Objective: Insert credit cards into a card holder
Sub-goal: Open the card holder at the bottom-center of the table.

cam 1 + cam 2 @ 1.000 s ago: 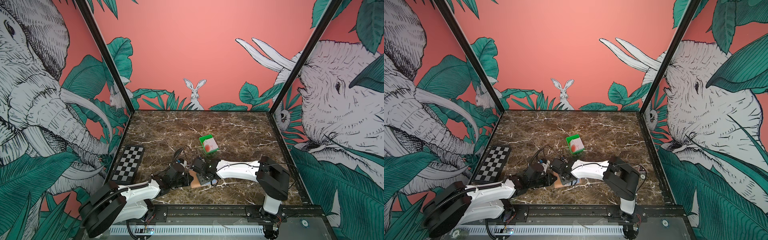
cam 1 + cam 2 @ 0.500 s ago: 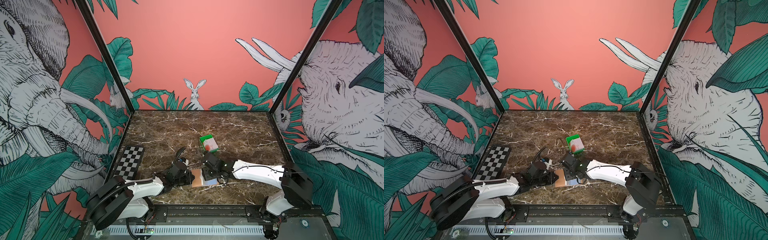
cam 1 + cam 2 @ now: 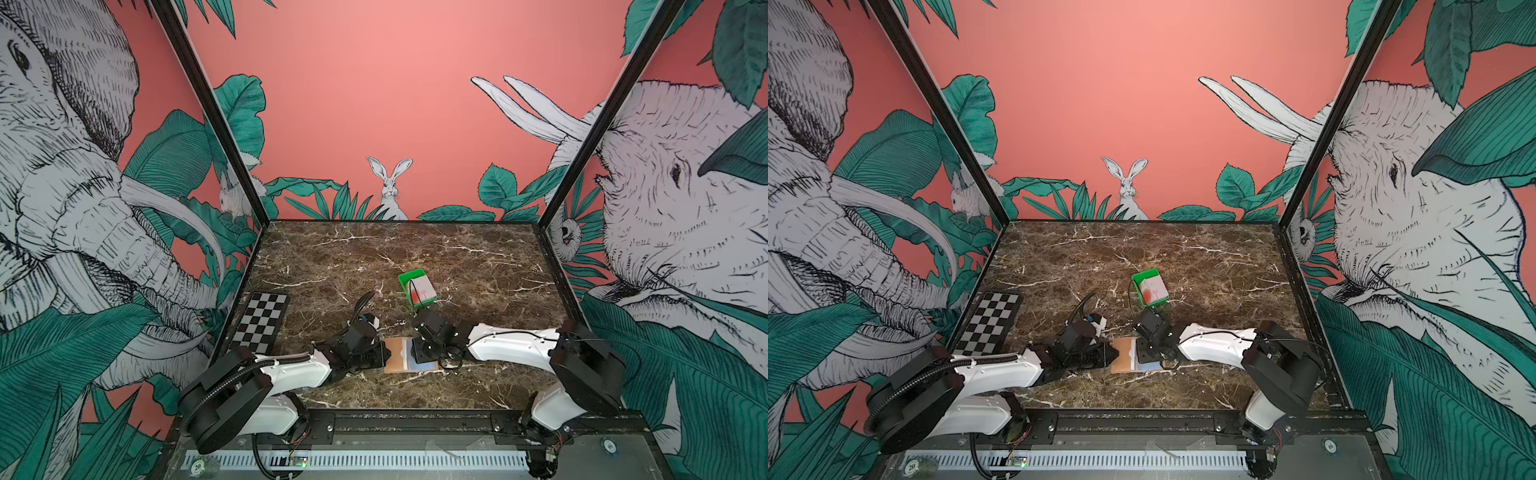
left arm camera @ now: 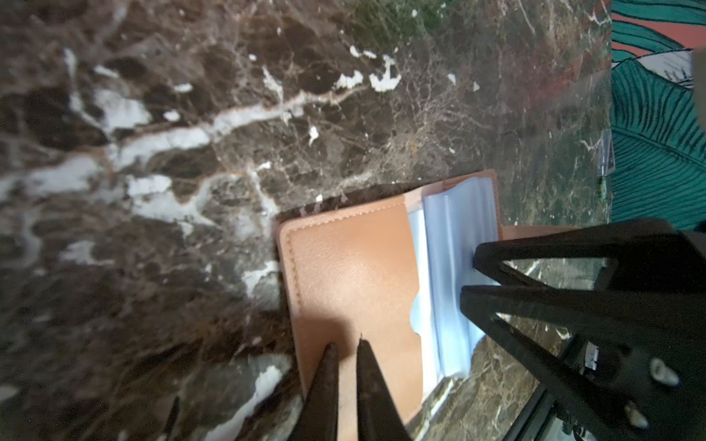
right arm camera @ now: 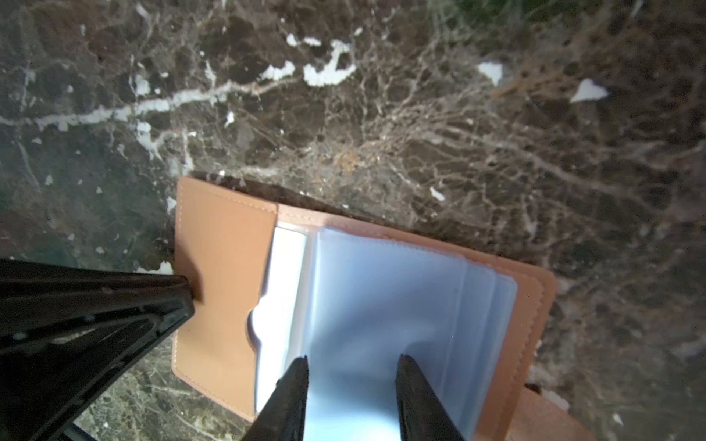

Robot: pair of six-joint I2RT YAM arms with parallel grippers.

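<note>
The tabletop [image 3: 478, 266] carries little: the holder [image 3: 397, 360] lies open and flat near its front edge, and beyond the holder, well apart, sits the tray [image 3: 409, 275] with the cards [image 3: 424, 291] inside, a white one with a red circle on top. A moment ago the right arm [image 3: 511, 347] was folded close over the holder and hid most of it. Now it reaches in from the holder's right, so in both top views the holder shows plainly between the two arms. The left arm [image 3: 286, 368] has kept its place on the holder's left. The holder and the tray have not shifted. The left tool [image 4: 347, 343] is nearly closed, its tips pressing the tan pocket [image 5: 225, 259] down. I cannot tell whether it also pinches it. The right tool [image 5: 353, 359] has drawn in from wider and now stands partly apart, holding nothing, its tips at the clear sleeves [image 5: 382, 298]. I judge the holder is opened and pinned, and the right tool is working a sleeve apart. No card from the tray is picked up yet, so the inserting has hardly begun.
</note>
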